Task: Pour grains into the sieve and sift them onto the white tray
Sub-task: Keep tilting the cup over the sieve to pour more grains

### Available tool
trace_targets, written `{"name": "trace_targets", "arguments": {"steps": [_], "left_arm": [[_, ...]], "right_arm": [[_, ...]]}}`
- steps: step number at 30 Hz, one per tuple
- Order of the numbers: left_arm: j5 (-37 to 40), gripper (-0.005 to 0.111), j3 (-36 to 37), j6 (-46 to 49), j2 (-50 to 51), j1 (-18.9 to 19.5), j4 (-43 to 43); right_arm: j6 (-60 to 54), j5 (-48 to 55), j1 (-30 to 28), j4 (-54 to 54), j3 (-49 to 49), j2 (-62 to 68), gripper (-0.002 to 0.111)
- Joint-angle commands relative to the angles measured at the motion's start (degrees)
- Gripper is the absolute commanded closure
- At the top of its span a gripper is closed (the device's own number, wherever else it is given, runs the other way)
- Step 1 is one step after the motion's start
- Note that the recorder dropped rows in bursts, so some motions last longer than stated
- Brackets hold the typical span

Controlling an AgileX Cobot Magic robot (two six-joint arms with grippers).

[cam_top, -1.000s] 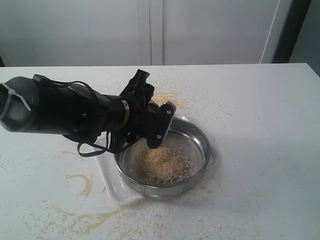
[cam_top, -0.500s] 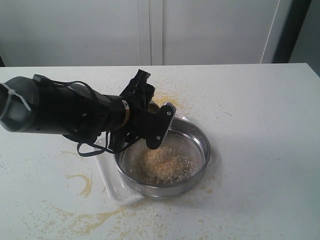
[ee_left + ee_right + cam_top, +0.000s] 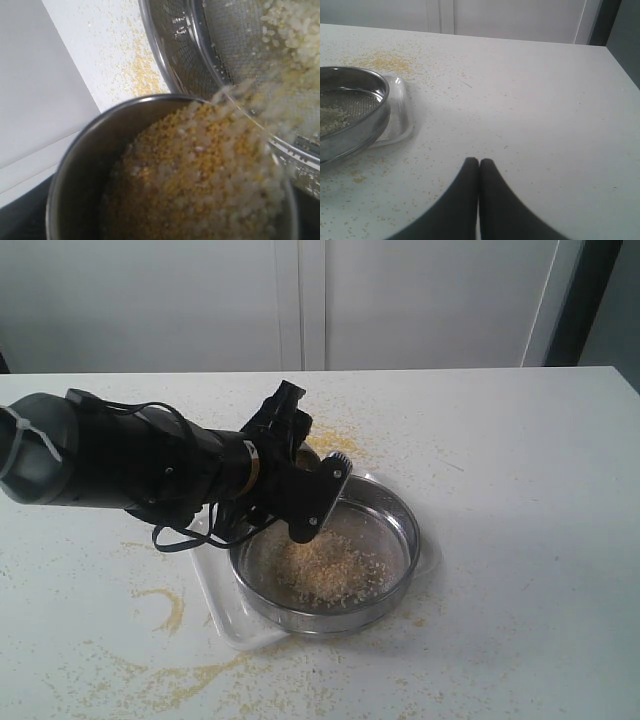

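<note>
**Operator:** Which step is running?

**Technician:** The pouring step. The left gripper is clamping the steel cup, with its jaws set wide around the cup wall, and is tipping it over the sieve. The grains are streaming over the cup's lip onto the mesh. A beige heap is lying in the middle of the sieve.

**Operator:** Where is the sieve sitting?

**Technician:** It is resting on the white tray, one corner of which is showing beside the rim. The right gripper is idling low over the table, well apart from the sieve. Its fingers are pressed together and are holding nothing.

**Operator:** What is the next move calling for?

**Technician:** In my judgement, more tilt, because the cup is carrying much of its load. After that, the cup is going to need setting down and the sieve shaking above the tray. The lip should be pointing inside the rim, since loose meal is lying scattered across the table.
</note>
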Motion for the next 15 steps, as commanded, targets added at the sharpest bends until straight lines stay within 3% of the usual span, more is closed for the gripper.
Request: {"name": "trace_targets", "arguments": {"steps": [1,15], "left_arm": [[0.5,0.107,-0.37,0.66,-0.65,-0.11,0.74],[0.62,0.107,-0.37,3.12,-0.65,-0.11,0.74]], "right_arm": [[-0.22,-0.34,-0.47,0.34,0.26,-0.33,0.108],[-0.22,-0.34,-0.47,0.34,0.26,-0.33,0.108]]}}
